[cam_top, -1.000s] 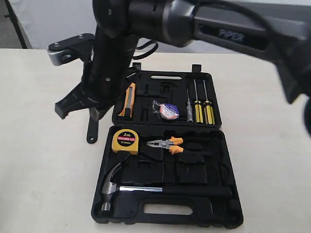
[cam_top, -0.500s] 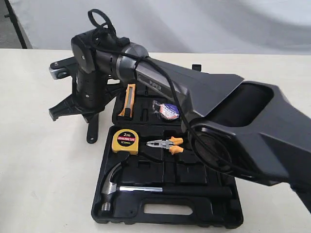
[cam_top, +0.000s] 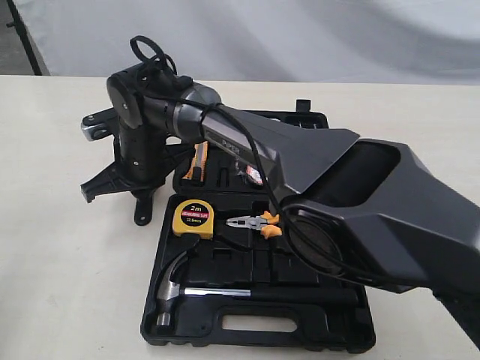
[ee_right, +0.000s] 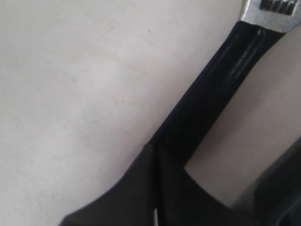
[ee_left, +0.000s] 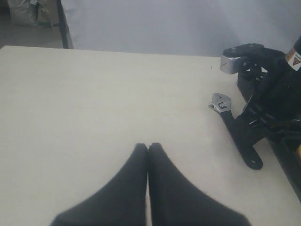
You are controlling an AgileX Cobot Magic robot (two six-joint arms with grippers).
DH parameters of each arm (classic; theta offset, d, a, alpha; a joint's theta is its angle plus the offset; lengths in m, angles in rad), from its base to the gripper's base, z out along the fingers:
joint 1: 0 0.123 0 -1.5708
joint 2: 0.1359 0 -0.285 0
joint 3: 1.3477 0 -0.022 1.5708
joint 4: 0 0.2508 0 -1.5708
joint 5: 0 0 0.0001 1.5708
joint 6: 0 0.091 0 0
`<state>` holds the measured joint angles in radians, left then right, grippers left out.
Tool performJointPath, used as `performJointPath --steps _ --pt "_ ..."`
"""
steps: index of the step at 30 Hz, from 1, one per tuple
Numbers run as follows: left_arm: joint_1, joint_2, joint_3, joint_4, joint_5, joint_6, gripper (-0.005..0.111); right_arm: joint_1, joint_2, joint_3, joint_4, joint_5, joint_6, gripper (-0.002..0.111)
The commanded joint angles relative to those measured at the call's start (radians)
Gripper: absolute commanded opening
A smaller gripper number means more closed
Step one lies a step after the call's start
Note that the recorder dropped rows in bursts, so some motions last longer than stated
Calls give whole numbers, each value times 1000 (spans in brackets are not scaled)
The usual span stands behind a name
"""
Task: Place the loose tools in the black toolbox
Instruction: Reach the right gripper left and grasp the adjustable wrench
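Note:
The black adjustable wrench point(ee_left: 233, 128) with a silver head lies flat on the table to the left of the black toolbox point(cam_top: 300, 330). My right gripper point(ee_right: 154, 147) has reached across to it and is shut, fingertips together right over the wrench point(ee_right: 221, 84) handle, not around it. In the exterior view only the handle's hole end point(cam_top: 141, 218) shows below the right gripper point(cam_top: 142, 191). The claw hammer point(cam_top: 225, 292) rests in the toolbox's front half. A sliver of the tape roll point(cam_top: 252, 177) peeks from behind the arm. My left gripper point(ee_left: 148, 147) is shut over bare table.
The yellow tape measure point(cam_top: 193, 218) and orange-handled pliers point(cam_top: 259, 223) sit in the front half, an orange utility knife point(cam_top: 198, 161) in the rear half. The right arm's forearm point(cam_top: 337, 195) spans the open case and hides its rear right.
The right arm has swung down across the toolbox, now hiding the screwdrivers and most of the tape roll. Its wrist has sunk well down toward the wrench.

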<state>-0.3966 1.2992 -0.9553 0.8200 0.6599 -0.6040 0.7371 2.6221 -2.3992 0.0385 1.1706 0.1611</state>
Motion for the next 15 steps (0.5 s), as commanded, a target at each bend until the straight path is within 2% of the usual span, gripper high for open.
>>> performJointPath --steps 1,15 --pt "3 -8 9 -14 -17 -10 1 36 12 6 44 51 11 -1" --pt "3 -8 9 -14 -17 -10 1 164 12 6 136 51 33 -1"
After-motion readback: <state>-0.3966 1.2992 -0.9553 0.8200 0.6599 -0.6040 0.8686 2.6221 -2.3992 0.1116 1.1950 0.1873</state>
